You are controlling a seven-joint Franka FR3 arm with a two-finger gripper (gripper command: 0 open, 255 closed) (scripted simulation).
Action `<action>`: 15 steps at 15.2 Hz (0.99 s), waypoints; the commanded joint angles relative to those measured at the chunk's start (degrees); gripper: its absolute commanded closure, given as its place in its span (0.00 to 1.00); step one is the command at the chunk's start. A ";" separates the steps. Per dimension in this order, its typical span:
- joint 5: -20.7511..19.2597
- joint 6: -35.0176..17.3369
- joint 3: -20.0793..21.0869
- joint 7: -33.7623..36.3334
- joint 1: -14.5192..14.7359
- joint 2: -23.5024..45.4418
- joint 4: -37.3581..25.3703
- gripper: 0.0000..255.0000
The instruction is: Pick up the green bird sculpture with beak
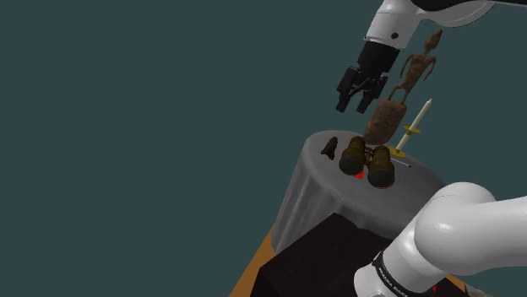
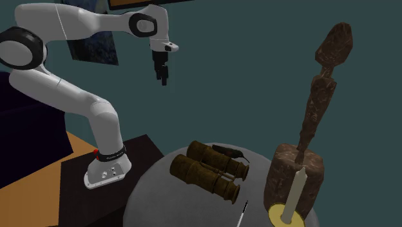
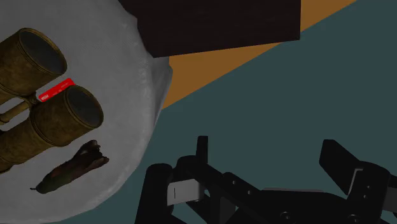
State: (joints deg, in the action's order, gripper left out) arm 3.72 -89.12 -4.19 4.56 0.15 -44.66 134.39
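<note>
The bird sculpture is small and dark, brownish-olive. It lies on its side near the rim of the round grey-draped table, right beside a pair of brown binoculars. My black gripper hangs well above the table, open, with nothing between its fingers. In the wrist view it sits off to the side of the bird, past the table's rim.
A tall brown figure sculpture on a rounded base and a white candle in a yellow holder stand behind the binoculars. A red tag lies under them. The dark stand abuts the table.
</note>
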 commanded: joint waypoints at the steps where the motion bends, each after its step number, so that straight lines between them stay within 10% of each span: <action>1: 0.00 0.00 0.00 0.00 0.00 0.00 0.00 0.00; 15: -5.86 -23.25 -1.94 9.80 -7.95 20.48 1.89 0.00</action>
State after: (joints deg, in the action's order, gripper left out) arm -1.65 -110.96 -5.85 13.64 -7.16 -25.70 136.54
